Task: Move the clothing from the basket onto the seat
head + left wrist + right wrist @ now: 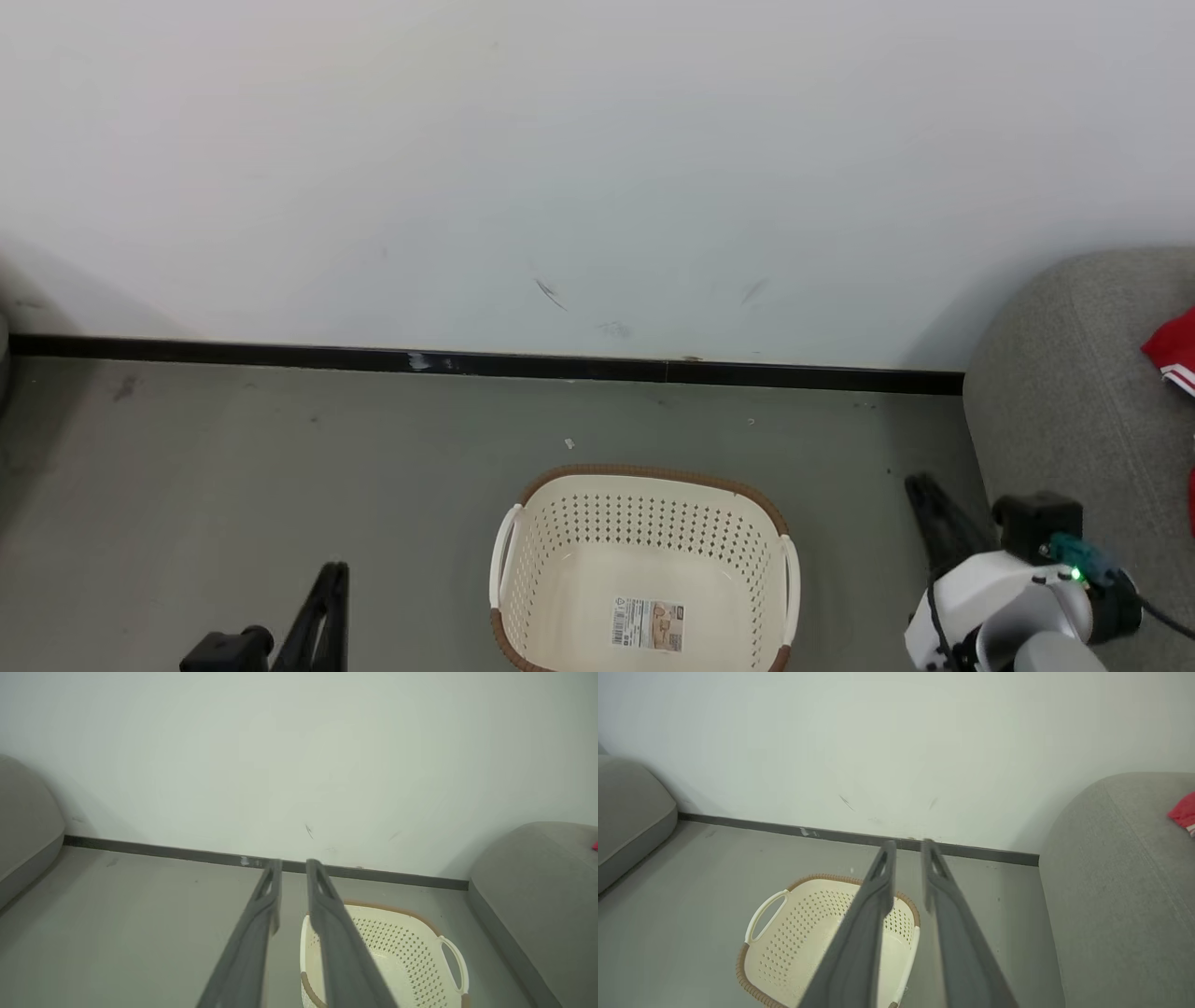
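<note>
**A:** How does the left gripper stand?

**B:** The left gripper [294, 863] hangs above the grey floor [280, 467]. Its 2 fingers are a narrow gap apart, with nothing between them. The laundry basket [653, 473] stands on the floor just to its right, a label sticker [647, 623] on its bare bottom.

**A:** And the right gripper?

**B:** The right gripper [908, 842] hangs to the right of the basket, its 2 fingers also slightly parted and gripping nothing. The grey sofa [1055, 392] lies just right of it. The red clothing [1174, 350] with white trim rests on that sofa, further right, well apart from both grippers.
</note>
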